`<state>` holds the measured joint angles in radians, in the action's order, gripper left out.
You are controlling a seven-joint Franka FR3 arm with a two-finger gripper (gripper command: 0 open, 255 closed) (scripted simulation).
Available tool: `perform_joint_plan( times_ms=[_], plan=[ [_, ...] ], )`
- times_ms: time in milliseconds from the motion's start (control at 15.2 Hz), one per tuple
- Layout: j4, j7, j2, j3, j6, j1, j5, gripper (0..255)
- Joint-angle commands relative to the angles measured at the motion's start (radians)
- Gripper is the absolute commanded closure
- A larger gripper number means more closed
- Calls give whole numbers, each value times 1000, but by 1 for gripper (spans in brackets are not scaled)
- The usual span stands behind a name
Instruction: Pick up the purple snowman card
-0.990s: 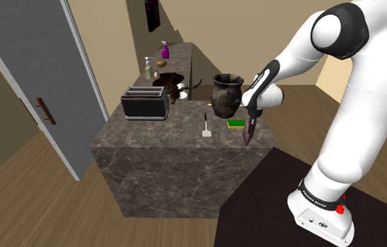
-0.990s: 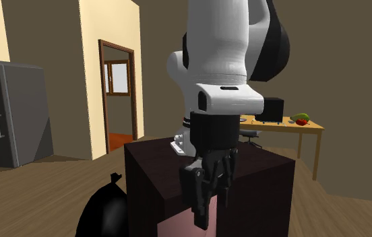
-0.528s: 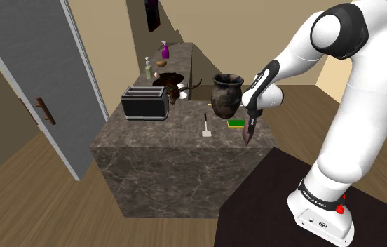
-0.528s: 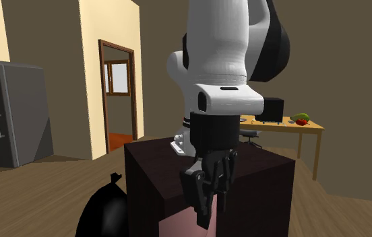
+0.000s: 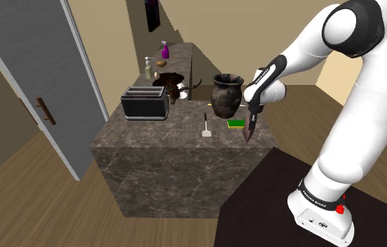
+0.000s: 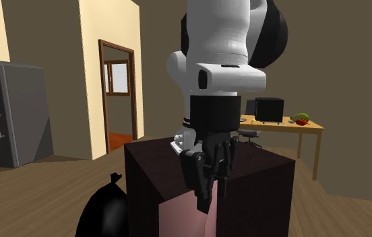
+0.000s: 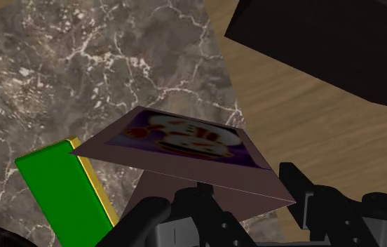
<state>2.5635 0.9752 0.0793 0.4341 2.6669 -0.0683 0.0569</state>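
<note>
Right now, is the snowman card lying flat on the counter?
No, the card hangs steeply tilted, clasped by the tool.

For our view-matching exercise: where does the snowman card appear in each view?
Shoulder view: snowman card hangs right of the green sponge.
Second exterior view: card, pinkish, bottom centre behind the jaws.
Wrist view: card clasped in the jaws, beside the sponge.
Shared landmark: the dark stand.

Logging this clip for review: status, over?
Pincer shut on card. Card hangs on edge over counter. Sponge close beside it; nothing else near.
</note>
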Motion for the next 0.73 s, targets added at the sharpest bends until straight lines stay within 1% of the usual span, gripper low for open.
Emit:
perform_joint_plan(
  times_ms=[0,528,660],
  plan=[
    [-1,-23,-33,7,-31,3,-32,255],
    [-19,-85,-146,12,-152,-2,-119,255],
    [-19,-86,-148,11,-154,-2,-120,255]
  ],
)
